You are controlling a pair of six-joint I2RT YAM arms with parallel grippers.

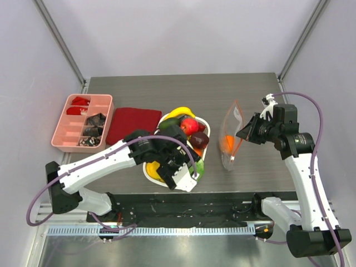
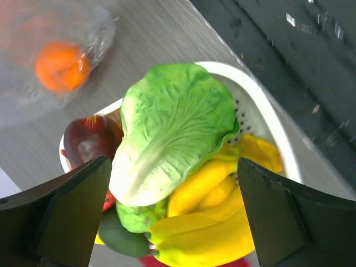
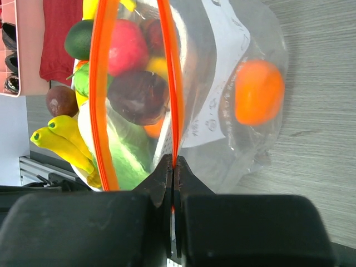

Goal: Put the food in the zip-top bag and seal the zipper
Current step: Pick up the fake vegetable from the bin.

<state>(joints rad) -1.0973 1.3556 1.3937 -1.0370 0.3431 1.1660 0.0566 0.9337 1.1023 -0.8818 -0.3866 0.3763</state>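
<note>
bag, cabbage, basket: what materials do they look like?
zip-top bag: thin clear plastic film, glossy; it wrinkles, catches glare and is see-through.
cabbage: likely moulded rubber or soft plastic, fairly matte; the veins look cast in.
basket: rigid white plastic by the look of it, smooth, with moulded drain holes.

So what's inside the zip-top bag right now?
One orange, visible through the clear zip-top bag. Nothing else shows inside; the right gripper, shut on the zipper, covers the near edge.

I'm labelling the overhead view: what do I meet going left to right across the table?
Pink tray → red cloth → basket → bag → right gripper, pinching the bag's edge.
</note>
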